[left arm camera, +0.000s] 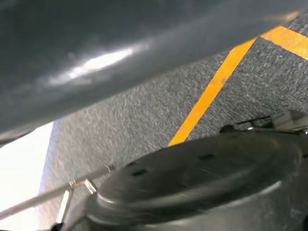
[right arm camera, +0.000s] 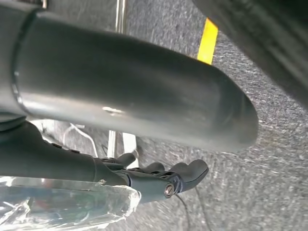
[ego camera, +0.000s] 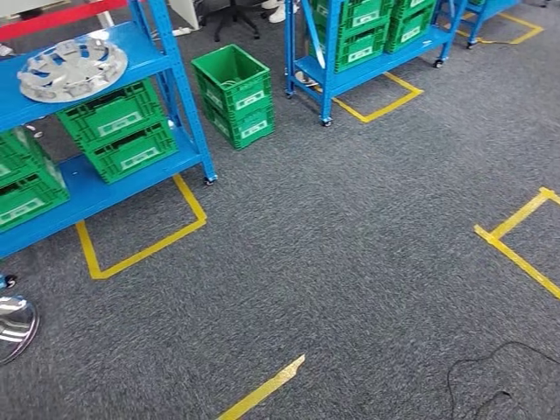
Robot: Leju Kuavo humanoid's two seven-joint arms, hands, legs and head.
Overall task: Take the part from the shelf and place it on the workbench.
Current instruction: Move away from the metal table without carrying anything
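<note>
A silver wheel cover [ego camera: 14,328] shows at the lower left edge of the head view, held above the carpet. In the left wrist view its dark back with a wire ring [left arm camera: 203,187] lies close under my left hand's thick grey thumb [left arm camera: 109,62]; the fingers are hidden behind it, and the hand seems to hold it. A second silver wheel cover [ego camera: 71,68] lies on the top board of the blue shelf [ego camera: 165,61]. My right hand [right arm camera: 160,178] hangs over the carpet, its dark fingers [right arm camera: 188,173] stretched out with nothing between them and the thumb [right arm camera: 138,91].
Green crates [ego camera: 122,131] fill the blue shelf, and another crate stack [ego camera: 234,94] stands on the floor beside it. A second blue rack [ego camera: 360,44] stands at the back. Yellow tape lines [ego camera: 515,254] mark the grey carpet. A black cable [ego camera: 488,367] lies at the lower right.
</note>
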